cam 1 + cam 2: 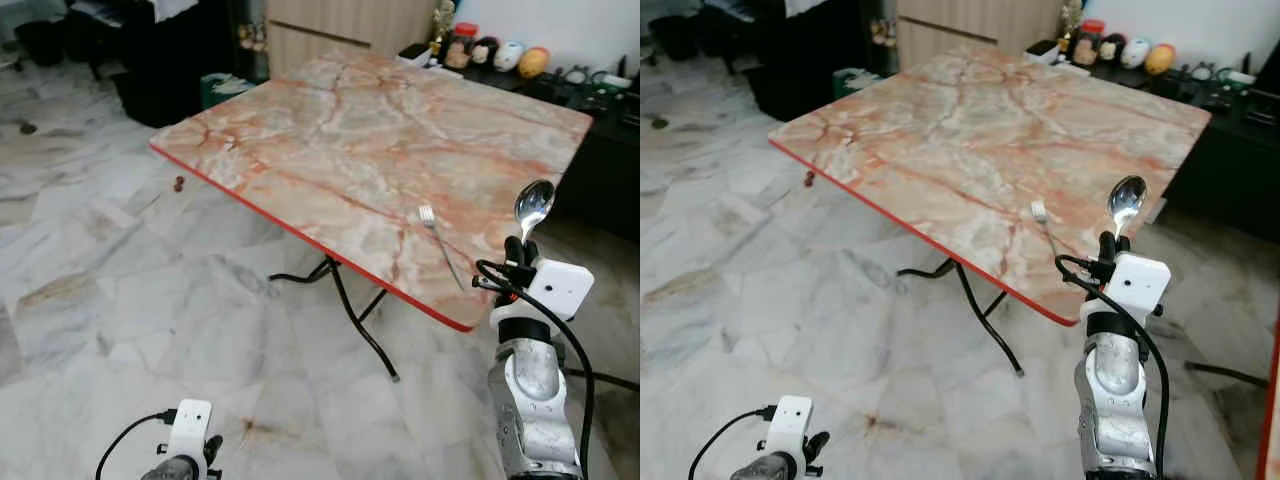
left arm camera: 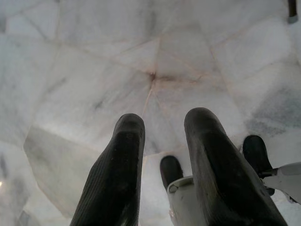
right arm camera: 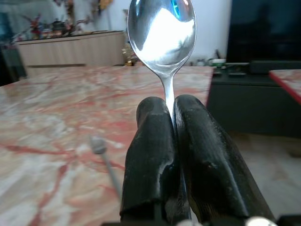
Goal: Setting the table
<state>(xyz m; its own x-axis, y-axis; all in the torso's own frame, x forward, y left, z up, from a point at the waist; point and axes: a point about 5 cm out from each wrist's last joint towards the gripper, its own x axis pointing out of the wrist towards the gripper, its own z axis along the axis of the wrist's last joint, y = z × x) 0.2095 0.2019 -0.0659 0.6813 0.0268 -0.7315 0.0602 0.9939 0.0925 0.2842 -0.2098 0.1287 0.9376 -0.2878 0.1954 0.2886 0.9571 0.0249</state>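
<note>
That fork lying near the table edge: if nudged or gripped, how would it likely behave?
The fork looks like thin polished metal, so probably stiff, light and slippery between fingers. Lying flat on the smooth marble table, it would likely slide rather than roll. It lies close to the red edge, so a push outward could drop it.

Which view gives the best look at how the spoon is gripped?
The right wrist view: the spoon stands upright, its handle pinched between the right gripper's fingers, bowl close and sharp. Both eye views show it small, above the table edge beside the fork.
</note>
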